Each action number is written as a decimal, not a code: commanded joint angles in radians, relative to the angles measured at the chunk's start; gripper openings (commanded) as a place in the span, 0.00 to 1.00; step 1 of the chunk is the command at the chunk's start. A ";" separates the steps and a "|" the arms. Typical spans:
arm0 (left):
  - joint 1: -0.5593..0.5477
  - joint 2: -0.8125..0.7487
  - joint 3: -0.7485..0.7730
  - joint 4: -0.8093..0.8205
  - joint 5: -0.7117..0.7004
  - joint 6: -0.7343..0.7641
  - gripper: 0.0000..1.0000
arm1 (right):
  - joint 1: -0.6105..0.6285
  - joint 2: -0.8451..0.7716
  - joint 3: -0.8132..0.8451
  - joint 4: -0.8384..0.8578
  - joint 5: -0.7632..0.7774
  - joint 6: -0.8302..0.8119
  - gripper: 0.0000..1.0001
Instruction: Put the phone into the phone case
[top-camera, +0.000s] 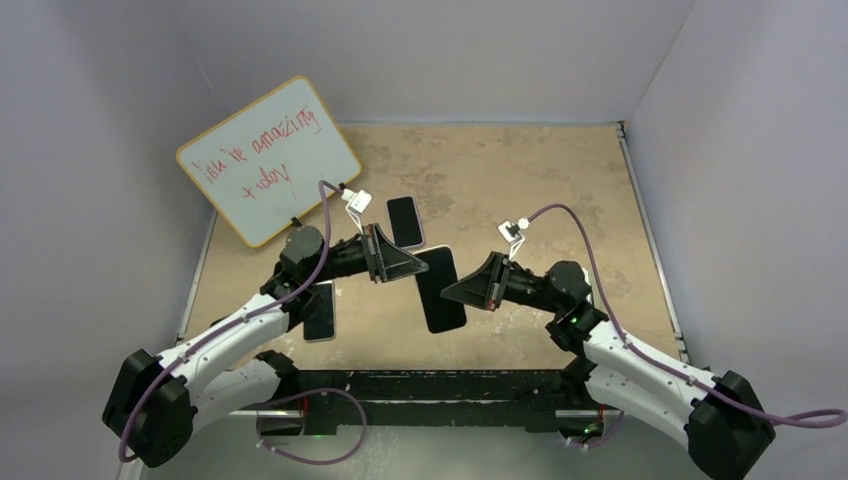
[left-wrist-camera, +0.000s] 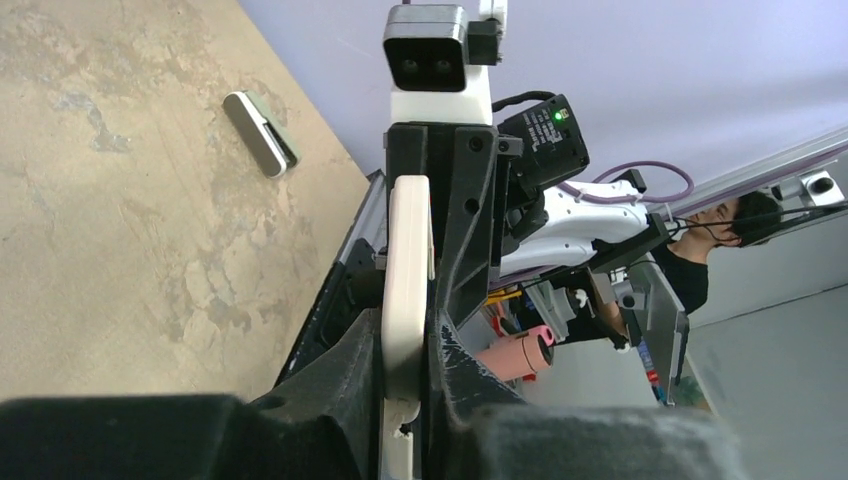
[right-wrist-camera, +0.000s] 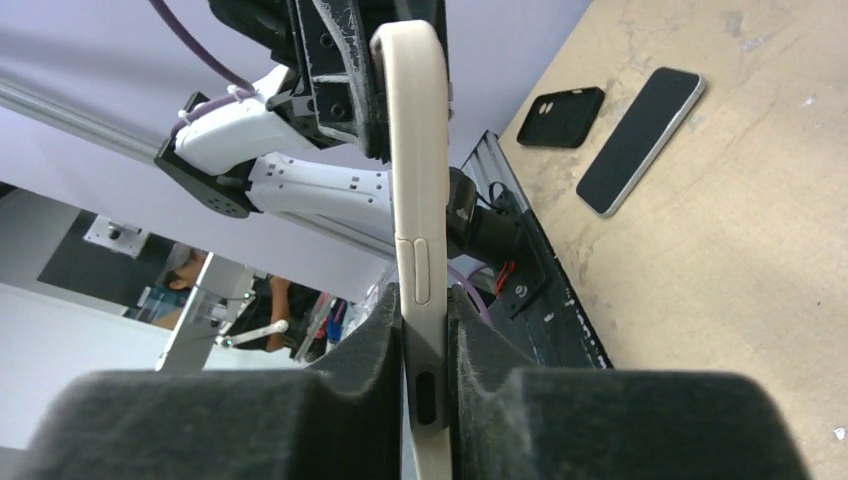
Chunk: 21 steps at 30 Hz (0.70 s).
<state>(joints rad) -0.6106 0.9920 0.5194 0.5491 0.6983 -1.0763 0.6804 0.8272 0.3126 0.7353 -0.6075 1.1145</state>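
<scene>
A cream phone case (top-camera: 441, 303) hangs above the table's middle, its dark face up like a phone screen. I cannot tell if a phone sits fully in it. My left gripper (top-camera: 408, 263) is shut on its left edge, my right gripper (top-camera: 462, 291) on its right edge. In the left wrist view the case's cream edge (left-wrist-camera: 408, 240) stands between the closed pads of the left gripper (left-wrist-camera: 408, 345). In the right wrist view the edge (right-wrist-camera: 412, 150), with button and port cutouts, is pinched by the right gripper (right-wrist-camera: 428, 345).
A dark phone (top-camera: 405, 220) lies on the table behind the left gripper. Another phone with a light rim (top-camera: 321, 311) lies under the left arm. The right wrist view shows a black case (right-wrist-camera: 565, 116) beside a phone (right-wrist-camera: 640, 140). A whiteboard (top-camera: 270, 160) leans at the back left.
</scene>
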 joint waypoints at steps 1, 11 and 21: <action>0.001 0.002 0.073 -0.009 0.033 0.033 0.25 | 0.004 -0.001 0.051 0.123 0.047 0.031 0.08; -0.005 0.002 -0.051 0.179 0.059 -0.086 0.62 | 0.002 -0.058 0.056 0.150 0.220 0.078 0.00; -0.087 0.110 -0.091 0.329 0.023 -0.137 0.06 | 0.004 -0.011 0.055 0.183 0.277 0.078 0.00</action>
<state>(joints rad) -0.6735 1.0966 0.4149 0.8013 0.7353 -1.2194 0.6823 0.8181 0.3145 0.7967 -0.3828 1.1831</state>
